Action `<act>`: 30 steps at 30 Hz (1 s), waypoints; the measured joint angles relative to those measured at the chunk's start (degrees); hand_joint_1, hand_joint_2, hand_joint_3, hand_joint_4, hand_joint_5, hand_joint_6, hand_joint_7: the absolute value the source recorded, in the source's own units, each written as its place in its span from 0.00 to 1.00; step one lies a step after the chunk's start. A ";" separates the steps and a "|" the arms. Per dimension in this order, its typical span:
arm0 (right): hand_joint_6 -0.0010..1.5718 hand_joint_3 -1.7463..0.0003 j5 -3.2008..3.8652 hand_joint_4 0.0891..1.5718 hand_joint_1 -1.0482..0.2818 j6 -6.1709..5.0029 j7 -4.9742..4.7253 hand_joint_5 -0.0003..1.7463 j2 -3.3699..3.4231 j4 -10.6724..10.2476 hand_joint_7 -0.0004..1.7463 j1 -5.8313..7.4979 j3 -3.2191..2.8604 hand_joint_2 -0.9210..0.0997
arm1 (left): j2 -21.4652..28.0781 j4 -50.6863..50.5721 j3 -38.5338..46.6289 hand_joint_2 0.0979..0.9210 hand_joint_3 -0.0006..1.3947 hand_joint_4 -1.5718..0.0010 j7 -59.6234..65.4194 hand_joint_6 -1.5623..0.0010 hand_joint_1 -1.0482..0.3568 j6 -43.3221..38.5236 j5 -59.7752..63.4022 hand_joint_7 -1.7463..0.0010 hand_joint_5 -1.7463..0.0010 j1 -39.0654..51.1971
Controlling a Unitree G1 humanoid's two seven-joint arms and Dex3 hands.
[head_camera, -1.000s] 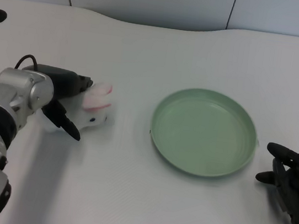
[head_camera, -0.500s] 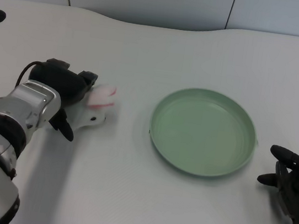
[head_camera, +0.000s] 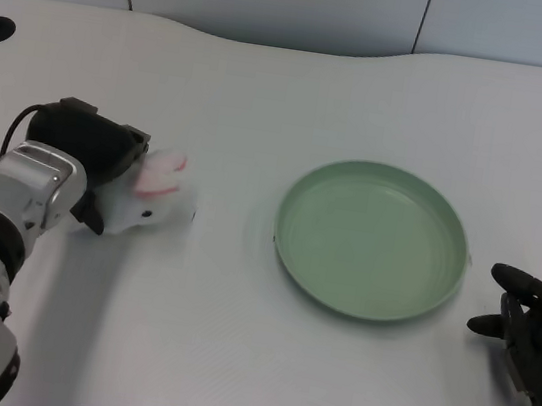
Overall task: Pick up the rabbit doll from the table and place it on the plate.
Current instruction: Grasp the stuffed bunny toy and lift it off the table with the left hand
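Rabbit doll point(head_camera: 148, 203) lay on the white worktop point(head_camera: 265, 101), well left of the green plate point(head_camera: 372, 239); left hand point(head_camera: 91, 153) was closing around its rear, not yet holding it; plate held nothing.

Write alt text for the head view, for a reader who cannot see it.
The left robot hand is closing on a white rabbit doll with pink ears at the left of a white table. An empty green plate sits to the right, apart from the doll, and the right robot hand rests beyond it.
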 measured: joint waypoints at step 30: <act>0.59 0.83 0.07 0.54 0.50 1.14 -1.30 0.59 -0.01 1.31 0.20 -0.56 -0.10 0.00 | -0.67 -1.51 12.42 0.64 0.41 0.73 -5.66 0.66 0.58 -2.11 -11.67 0.45 0.32 -1.56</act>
